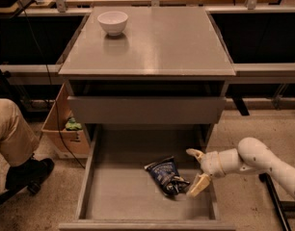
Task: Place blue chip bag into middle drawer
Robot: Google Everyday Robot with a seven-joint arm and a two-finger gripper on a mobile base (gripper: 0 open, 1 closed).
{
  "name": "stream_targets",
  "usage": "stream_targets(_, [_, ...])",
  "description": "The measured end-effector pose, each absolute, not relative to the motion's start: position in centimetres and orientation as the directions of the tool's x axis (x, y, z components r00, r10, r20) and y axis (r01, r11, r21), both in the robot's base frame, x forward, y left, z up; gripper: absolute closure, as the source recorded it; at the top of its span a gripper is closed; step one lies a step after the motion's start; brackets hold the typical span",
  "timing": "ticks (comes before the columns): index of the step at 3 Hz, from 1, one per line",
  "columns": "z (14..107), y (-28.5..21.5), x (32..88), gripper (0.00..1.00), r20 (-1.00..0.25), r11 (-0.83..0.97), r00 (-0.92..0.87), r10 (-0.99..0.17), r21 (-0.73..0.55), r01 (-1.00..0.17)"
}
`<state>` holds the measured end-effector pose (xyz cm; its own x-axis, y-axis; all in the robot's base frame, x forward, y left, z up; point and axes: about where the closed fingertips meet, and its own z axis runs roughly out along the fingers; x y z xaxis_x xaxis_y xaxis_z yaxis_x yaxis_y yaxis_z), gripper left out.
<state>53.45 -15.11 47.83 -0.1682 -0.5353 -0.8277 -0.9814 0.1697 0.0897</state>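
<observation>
Gripper (196, 169): cream-tan fingers (198, 185), spread, over the right side of the middle drawer (123, 198), which was plain flat grey. Just left of the gripper lay the blue chip bag (163, 173): dark navy foil with white print. The arm (263, 160) to the gripper's right was white with small dark dots. Above and left of the gripper: grey cabinet top (157, 47), plain white bowl (113, 22). Far left: brown cardboard box (60, 136), green item (73, 125) inside, tan trouser leg (10, 131), black shoe (29, 173).
</observation>
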Motion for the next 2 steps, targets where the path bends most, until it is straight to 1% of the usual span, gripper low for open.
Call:
stream_targets(1, [52.7, -18.4, 52.4, 0.0, -0.781, 0.129, -0.11, -0.614, 0.038, -0.991])
stream_targets(2, [56.9, -21.9, 51.1, 0.0, -0.738, 0.158, -0.106, -0.667, -0.001, -0.987])
